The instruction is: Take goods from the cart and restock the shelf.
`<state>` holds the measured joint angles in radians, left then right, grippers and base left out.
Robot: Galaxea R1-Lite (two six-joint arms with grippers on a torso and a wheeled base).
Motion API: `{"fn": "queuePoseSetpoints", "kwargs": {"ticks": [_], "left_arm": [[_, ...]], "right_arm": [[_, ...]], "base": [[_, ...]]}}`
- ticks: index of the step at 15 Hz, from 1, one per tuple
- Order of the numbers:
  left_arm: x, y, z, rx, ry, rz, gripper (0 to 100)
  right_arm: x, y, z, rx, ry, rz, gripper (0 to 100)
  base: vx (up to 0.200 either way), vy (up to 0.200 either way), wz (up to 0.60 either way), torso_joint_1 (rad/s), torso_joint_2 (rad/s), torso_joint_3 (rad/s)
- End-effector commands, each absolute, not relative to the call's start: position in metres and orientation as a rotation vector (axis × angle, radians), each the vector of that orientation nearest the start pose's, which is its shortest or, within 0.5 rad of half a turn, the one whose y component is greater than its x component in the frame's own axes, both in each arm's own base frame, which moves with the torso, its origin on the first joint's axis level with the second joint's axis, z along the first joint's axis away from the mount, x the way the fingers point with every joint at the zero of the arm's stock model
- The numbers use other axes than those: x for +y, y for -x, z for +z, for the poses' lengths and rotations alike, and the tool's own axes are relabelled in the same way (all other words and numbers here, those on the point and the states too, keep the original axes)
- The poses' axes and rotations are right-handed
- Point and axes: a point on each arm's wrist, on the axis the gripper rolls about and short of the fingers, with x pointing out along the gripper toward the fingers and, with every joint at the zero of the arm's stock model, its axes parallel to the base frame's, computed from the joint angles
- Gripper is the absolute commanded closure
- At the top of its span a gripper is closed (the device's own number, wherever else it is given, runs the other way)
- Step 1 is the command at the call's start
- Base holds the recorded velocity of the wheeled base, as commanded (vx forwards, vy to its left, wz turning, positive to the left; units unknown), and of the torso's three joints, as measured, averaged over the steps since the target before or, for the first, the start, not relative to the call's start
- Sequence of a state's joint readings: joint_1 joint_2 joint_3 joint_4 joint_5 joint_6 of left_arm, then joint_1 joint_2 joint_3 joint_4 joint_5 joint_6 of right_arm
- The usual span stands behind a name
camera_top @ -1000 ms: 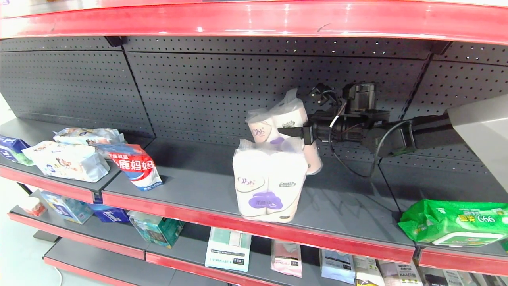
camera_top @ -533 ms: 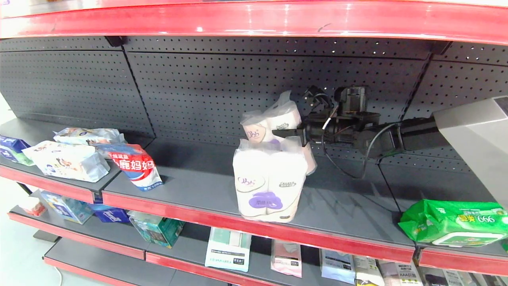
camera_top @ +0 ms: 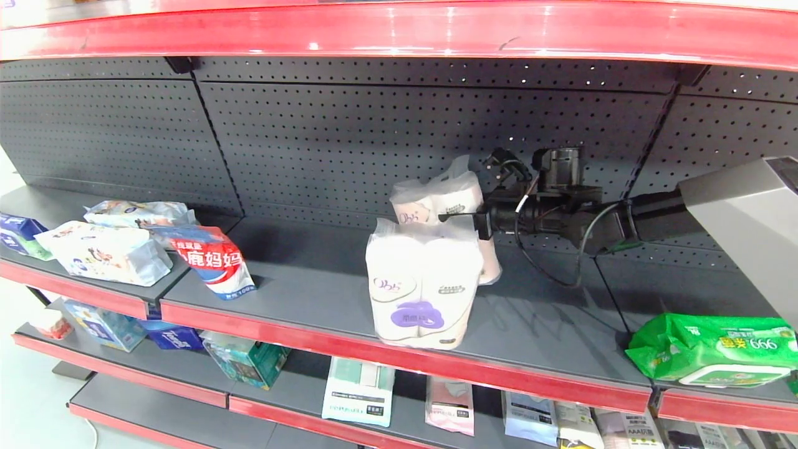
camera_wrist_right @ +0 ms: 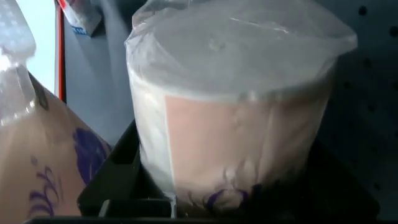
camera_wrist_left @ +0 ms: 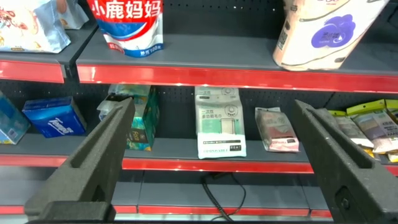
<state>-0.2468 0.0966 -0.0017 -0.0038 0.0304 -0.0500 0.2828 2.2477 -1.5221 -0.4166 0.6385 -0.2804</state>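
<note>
A grey shelf (camera_top: 299, 280) with a red front edge and a pegboard back carries a front pack (camera_top: 421, 287) of toilet rolls, upright at its edge. Just behind it, the right pincer (camera_top: 464, 218) is clamped on a second pack (camera_top: 436, 199) of toilet rolls, close to the pegboard. The left pincer (camera_wrist_left: 213, 106) is spread wide and empty, facing the lower shelves.

Retail shop aisle. Tiered grey shelving (camera_top: 299, 274) with red front strips (camera_top: 399, 358) and perforated back panel (camera_top: 374, 137). Stock: toilet-roll packs (camera_top: 421, 287) centre, green wipes pack (camera_top: 711, 349) right, boxed items (camera_top: 358, 390) on lower tier.
</note>
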Motion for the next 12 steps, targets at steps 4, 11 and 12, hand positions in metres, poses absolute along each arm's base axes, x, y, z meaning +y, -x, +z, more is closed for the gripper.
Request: {"fn": "queuePoseSetpoints", "kwargs": {"ticks": [4, 11, 12], "left_arm": [[0.004, 0.015, 0.078, 0.097, 0.038, -0.214, 0], [0.004, 0.015, 0.078, 0.097, 0.038, -0.214, 0], [0.004, 0.015, 0.078, 0.097, 0.038, -0.214, 0]], "right_arm": [[0.119, -0.437, 0.138, 0.185, 0.235, 0.978, 100], [0.080, -0.431, 0.127, 0.138, 0.335, 1.034, 100], [0.077, -0.430, 0.124, 0.130, 0.354, 1.049, 100]], "base": [[0.000, 0.000, 0.00, 0.000, 0.00, 0.000], [0.000, 0.000, 0.00, 0.000, 0.00, 0.000], [0.000, 0.000, 0.00, 0.000, 0.00, 0.000]]}}
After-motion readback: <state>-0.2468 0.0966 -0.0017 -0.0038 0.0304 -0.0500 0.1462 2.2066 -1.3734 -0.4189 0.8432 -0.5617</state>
